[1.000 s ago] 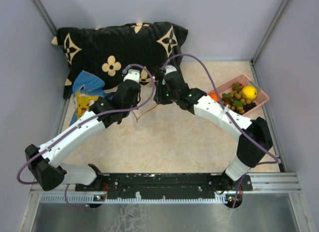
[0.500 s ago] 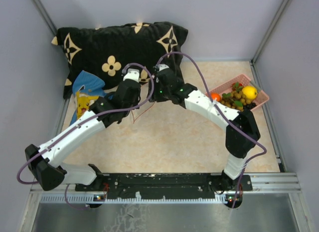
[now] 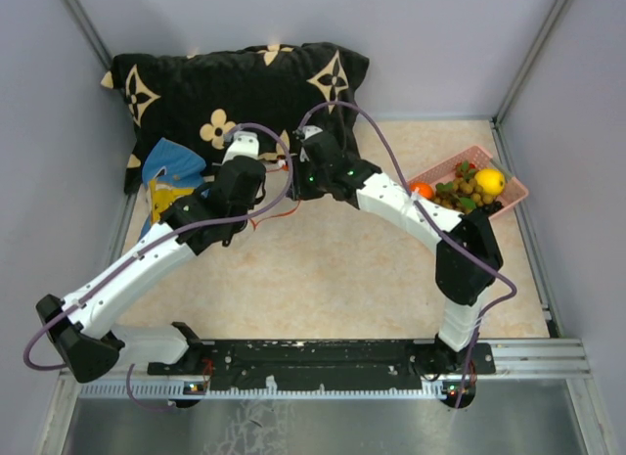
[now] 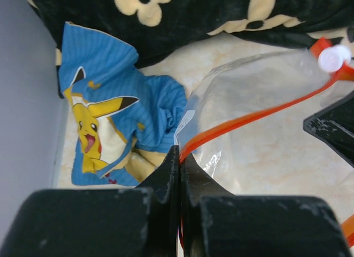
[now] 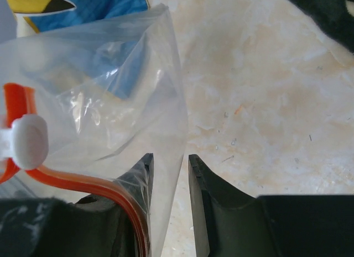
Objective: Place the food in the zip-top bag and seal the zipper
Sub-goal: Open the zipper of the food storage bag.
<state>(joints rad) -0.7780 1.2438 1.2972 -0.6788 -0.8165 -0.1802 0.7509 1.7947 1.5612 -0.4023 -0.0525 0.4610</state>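
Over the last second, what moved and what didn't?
Both arms shifted left toward the blue cloth, and the right elbow swung inward. The left fingers stayed shut on the zipper of the zip-top bag. The right fingers straddle the bag's edge, apart and not clamped. The food in the pink basket and the pillow did not move.

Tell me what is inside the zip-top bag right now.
Nothing visible: through the clear zip-top bag only the beige table and blue cloth show. The food sits in the pink basket. Whatever the left gripper and right gripper cover is unseen.
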